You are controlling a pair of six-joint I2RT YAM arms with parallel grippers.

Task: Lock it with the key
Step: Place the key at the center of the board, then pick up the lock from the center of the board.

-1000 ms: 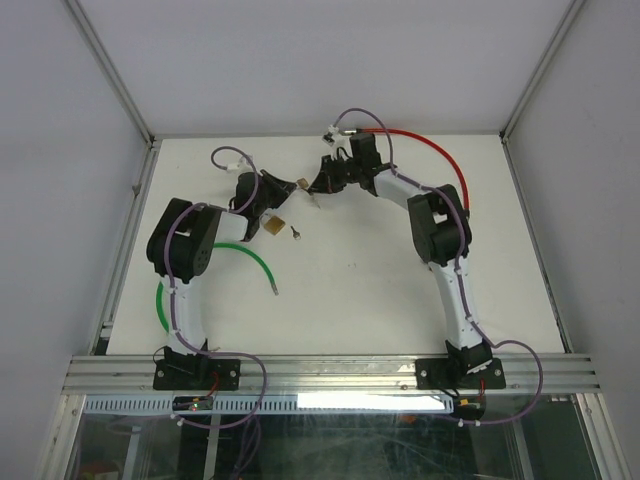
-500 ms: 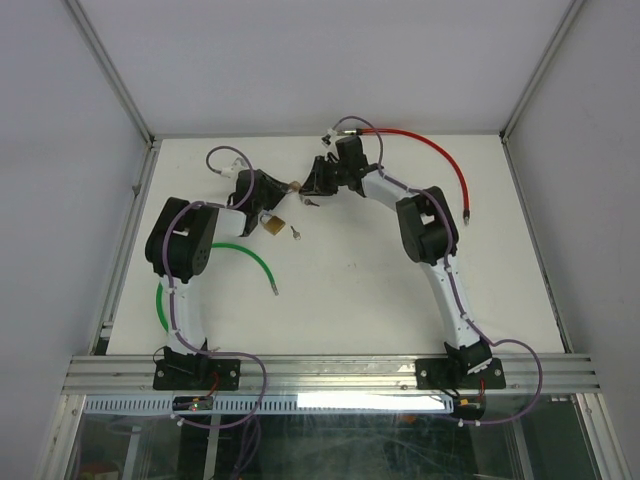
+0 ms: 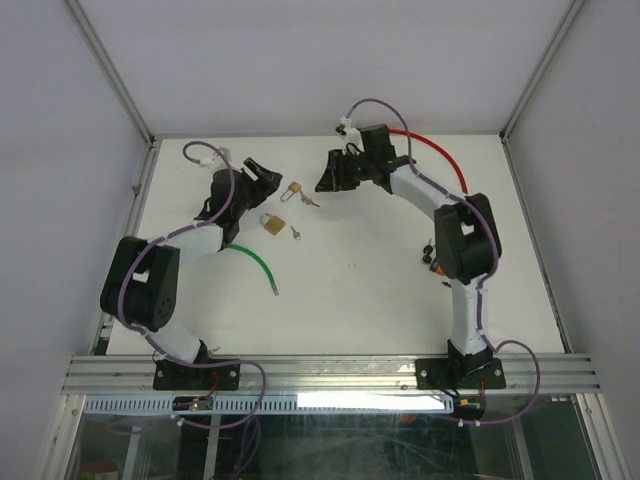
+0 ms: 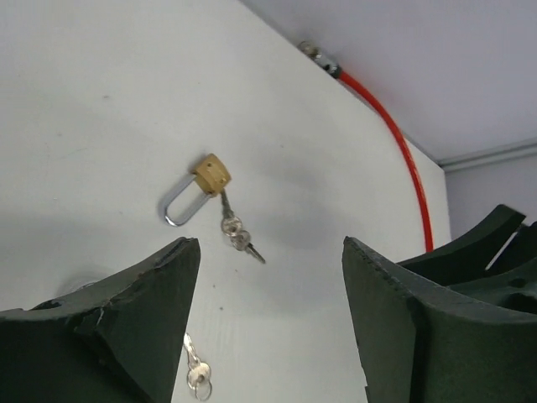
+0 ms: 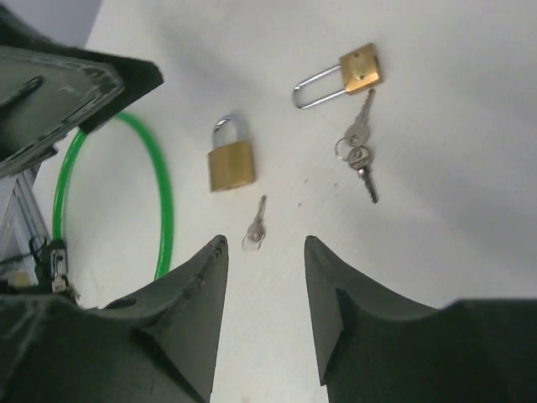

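Left arm: I see it stretched forward along the left side of the worktop (image 3: 380, 290), elbow high, wrist turned in toward the middle.
Left pincer (image 3: 266, 176): fingers spread wide with nothing between them, hanging above the worktop just left of the locks.
Right arm: raised at the elbow on the right side, forearm reaching to the far middle, wrist tipped down.
Right pincer (image 3: 326, 176): fingers parted and holding nothing, poised just right of the locks and facing the left one across them.
Small padlock (image 5: 340, 77): lies flat between the two pincers, long steel loop pointing toward the left arm.
Key bunch (image 5: 359, 151): lies touching the small padlock's brass body; I cannot tell whether a key sits in the keyhole.
Large padlock (image 5: 231, 164): flat on the worktop, nearer the arm bases than the small one, apart from it.
Loose key (image 5: 256, 225): just beside the large padlock's body, not touching it.
Green cable (image 3: 255, 262): curves past the left arm.
Red cable (image 3: 440, 150): runs along the far right behind the right arm.
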